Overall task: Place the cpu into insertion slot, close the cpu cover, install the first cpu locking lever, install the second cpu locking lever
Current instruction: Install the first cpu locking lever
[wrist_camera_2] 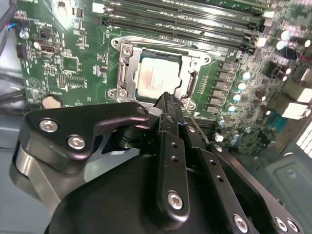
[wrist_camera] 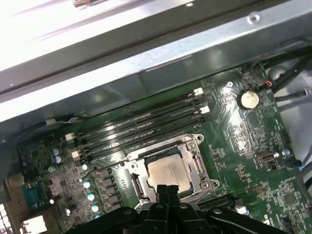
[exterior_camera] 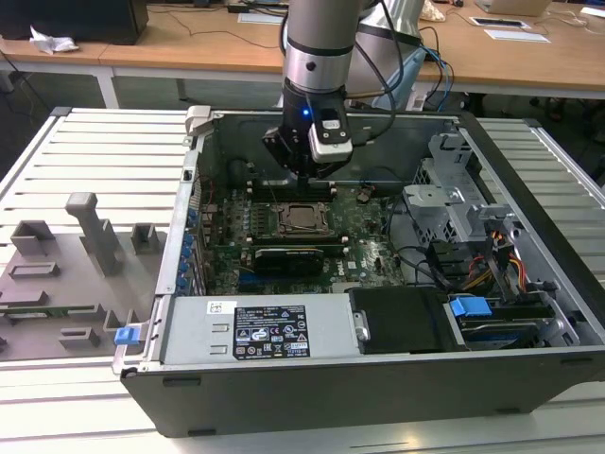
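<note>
The cpu [wrist_camera_2: 157,75] lies flat in the insertion slot [wrist_camera_2: 127,61] on the green motherboard, its silvery top showing in both wrist views [wrist_camera: 168,171]. The cpu cover [wrist_camera: 194,157] is a metal frame lying down around the chip, which shows through its window. In the exterior view the socket with the chip [exterior_camera: 302,218] sits mid-board. My gripper [exterior_camera: 304,177] hangs just above the socket's edge, on the side toward the memory slots. Its black fingers [wrist_camera: 164,191] are pressed together, tips [wrist_camera_2: 165,99] at the chip's edge, holding nothing.
Long black memory slots [wrist_camera: 146,124] run beside the socket. A black card [exterior_camera: 295,257] lies across the board on the socket's other side. The open computer case has a metal wall [exterior_camera: 184,203] at the exterior view's left, with drive bays and cables [exterior_camera: 473,255] at its right.
</note>
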Available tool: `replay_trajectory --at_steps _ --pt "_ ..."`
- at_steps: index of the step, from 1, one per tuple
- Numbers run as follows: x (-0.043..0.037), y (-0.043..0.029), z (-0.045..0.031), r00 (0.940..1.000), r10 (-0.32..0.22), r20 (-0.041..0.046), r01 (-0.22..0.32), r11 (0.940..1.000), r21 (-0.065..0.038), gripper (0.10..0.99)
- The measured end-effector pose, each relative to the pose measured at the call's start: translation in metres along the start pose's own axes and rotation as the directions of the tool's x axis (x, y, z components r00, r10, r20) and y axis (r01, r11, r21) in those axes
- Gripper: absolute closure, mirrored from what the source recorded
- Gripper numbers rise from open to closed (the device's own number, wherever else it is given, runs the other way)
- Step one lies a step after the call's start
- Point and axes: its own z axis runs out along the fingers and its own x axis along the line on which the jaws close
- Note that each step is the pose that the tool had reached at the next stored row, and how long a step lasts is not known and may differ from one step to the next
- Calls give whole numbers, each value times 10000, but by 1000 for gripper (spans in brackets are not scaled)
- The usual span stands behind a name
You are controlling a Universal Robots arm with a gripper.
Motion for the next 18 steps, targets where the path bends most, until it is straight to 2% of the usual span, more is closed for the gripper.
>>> replay_trajectory --at_steps 3,7,8,9,12,15,17,18 --pt "10 -3 4 9999 -133 6 133 9999 0 980" --pt "121 -42 10 9998 -168 65 169 9999 -29 980" --pt "127 -44 15 9996 -256 69 256 9997 -30 980" --pt "127 -45 23 9983 -571 66 571 9984 -20 980" --pt "127 -45 32 9927 -1207 60 1207 9927 -4 980" --pt "127 -45 34 9839 -1785 57 1785 9839 3 980" --pt "127 -45 40 9759 -2181 53 2181 9759 7 980" --pt "144 -51 48 9732 -2298 54 2299 9732 -24 980"
